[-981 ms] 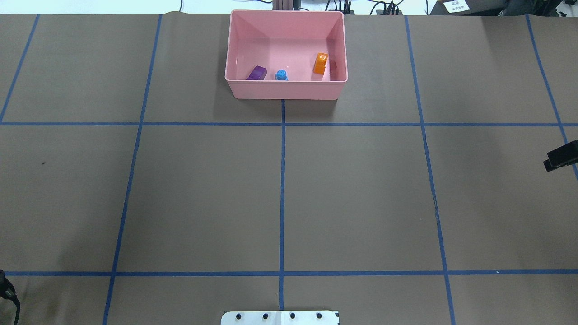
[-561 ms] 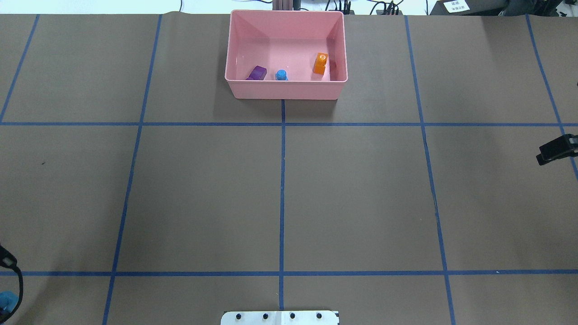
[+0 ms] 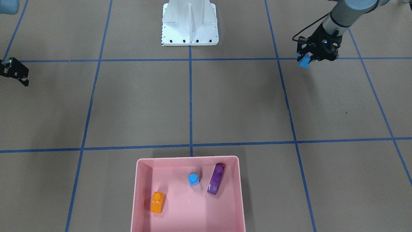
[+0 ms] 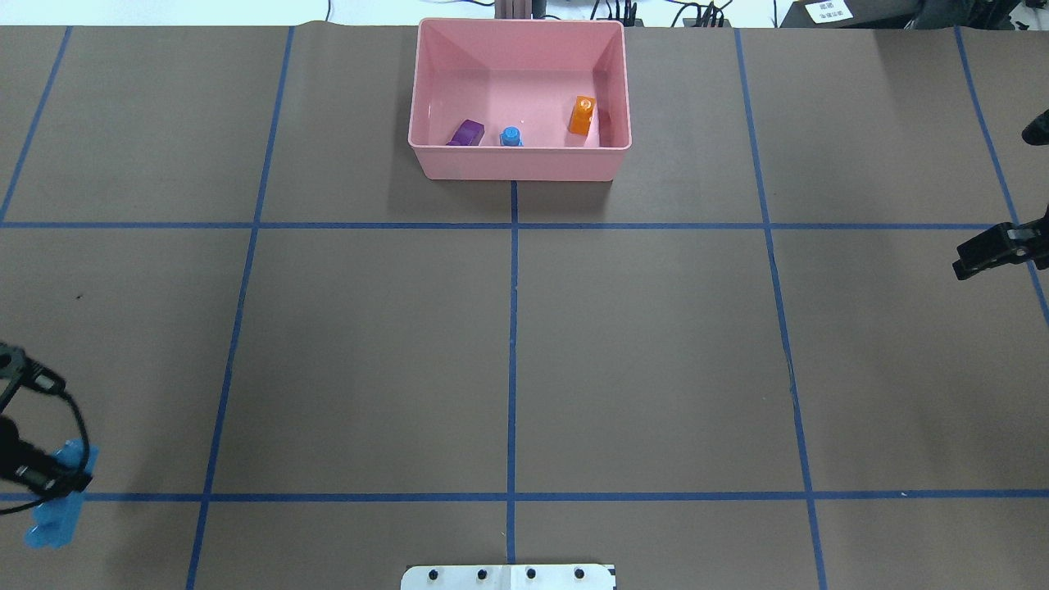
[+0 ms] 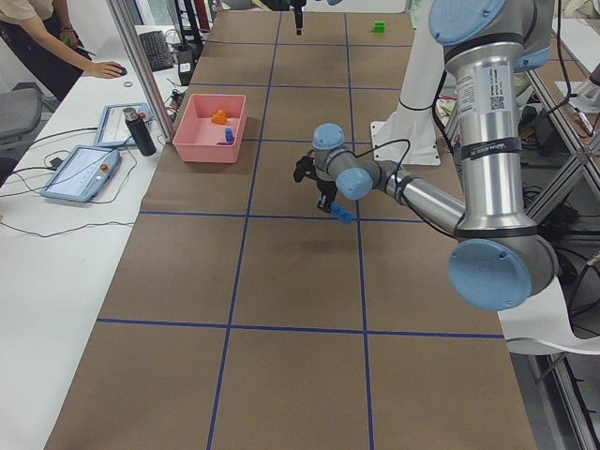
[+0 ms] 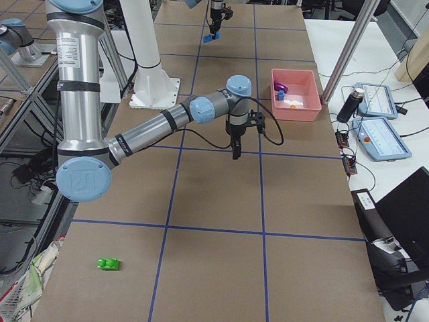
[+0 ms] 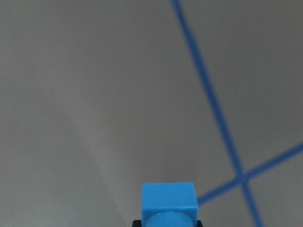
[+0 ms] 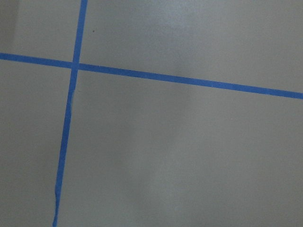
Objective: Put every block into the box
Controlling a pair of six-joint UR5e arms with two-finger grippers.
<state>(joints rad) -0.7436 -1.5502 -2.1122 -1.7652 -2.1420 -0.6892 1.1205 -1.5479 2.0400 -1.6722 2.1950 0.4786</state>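
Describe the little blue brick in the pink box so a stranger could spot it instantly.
Find the pink box at the table edge opposite the robot base. Of the three bricks inside, the blue brick sits between the orange brick and the long purple brick: the smallest, with one round stud.

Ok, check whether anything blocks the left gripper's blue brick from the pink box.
Nothing visible does. The left gripper holds the blue brick above the table, and only taped table surface shows between it and the open-topped box.
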